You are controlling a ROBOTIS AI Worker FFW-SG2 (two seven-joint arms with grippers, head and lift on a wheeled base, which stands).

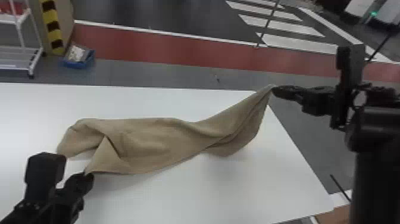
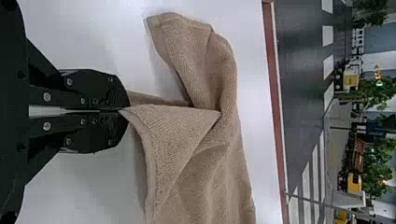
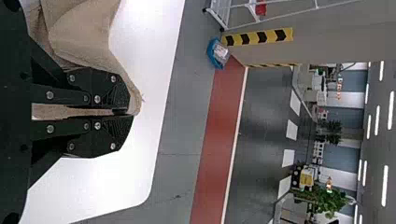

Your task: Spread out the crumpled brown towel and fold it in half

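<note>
Our left gripper [image 2: 123, 111] and right gripper [image 3: 127, 112] clamp the brown towel [image 1: 148, 143], but overpulling could free its barely pinched left corner [image 2: 144, 116].

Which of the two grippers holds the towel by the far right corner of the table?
The right gripper: it holds one end of the towel there, while the left gripper pinches it nearer to the robot.

Brown towel [image 1: 154, 137], partly spread, creased, corner raised, on white table [image 1: 208, 190]
</note>
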